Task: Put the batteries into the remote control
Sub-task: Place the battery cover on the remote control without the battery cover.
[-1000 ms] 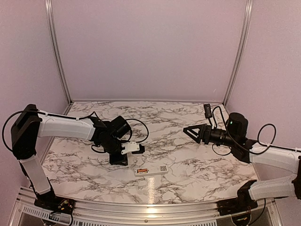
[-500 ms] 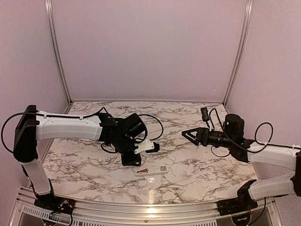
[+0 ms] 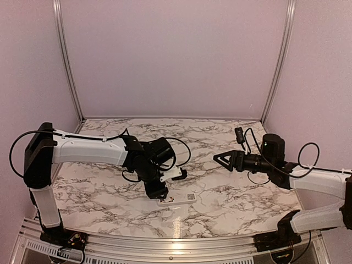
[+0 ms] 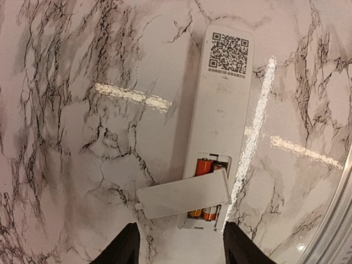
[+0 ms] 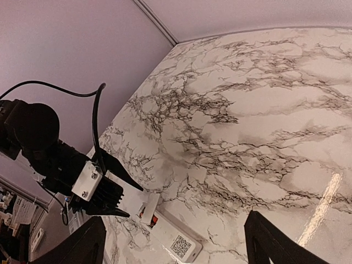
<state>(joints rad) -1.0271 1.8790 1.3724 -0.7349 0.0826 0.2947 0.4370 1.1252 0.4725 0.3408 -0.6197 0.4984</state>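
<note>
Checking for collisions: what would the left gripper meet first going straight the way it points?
Probably the loose battery cover lying askew on the remote control, ahead of the left gripper; depth unclear.

The left arm point(image 3: 88, 149) and the right arm point(image 3: 322, 182) are both built of smooth white tubular shells, linked at shoulder, elbow and wrist by rounded black motor housings. Thin black cables point(image 5: 94, 132) loop loose past the joints. The left gripper point(image 4: 180, 225) has matte black, wedge-shaped jaws, and a small white plate point(image 5: 87, 180) with two small screws sits on its black body.
</note>
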